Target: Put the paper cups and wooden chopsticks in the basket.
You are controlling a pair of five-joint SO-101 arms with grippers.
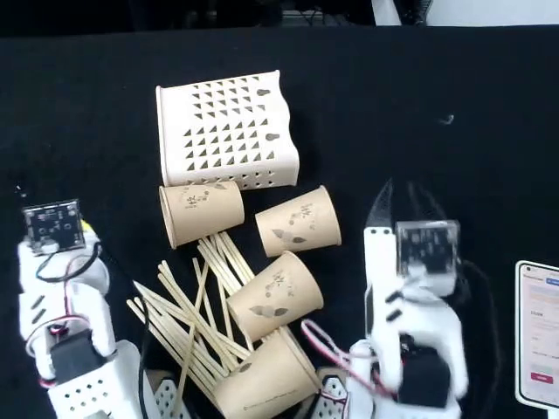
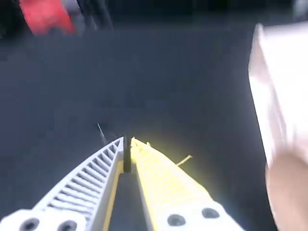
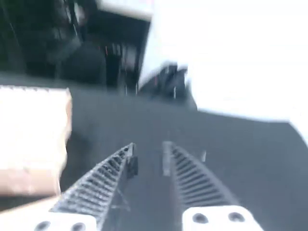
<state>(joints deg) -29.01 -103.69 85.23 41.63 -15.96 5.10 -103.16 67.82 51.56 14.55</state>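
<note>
High view: we should spread our clenched left tool point(image 2: 126, 142) wide around the left edge of the basket; right tool point(image 3: 148, 153) released.

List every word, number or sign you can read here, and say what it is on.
Nothing can be quoted.
Phone screen: lines of text, too small to read.
Cups: leaf pattern and a small mark, nothing legible.
Basket: cut-out triangles, no text.
</note>
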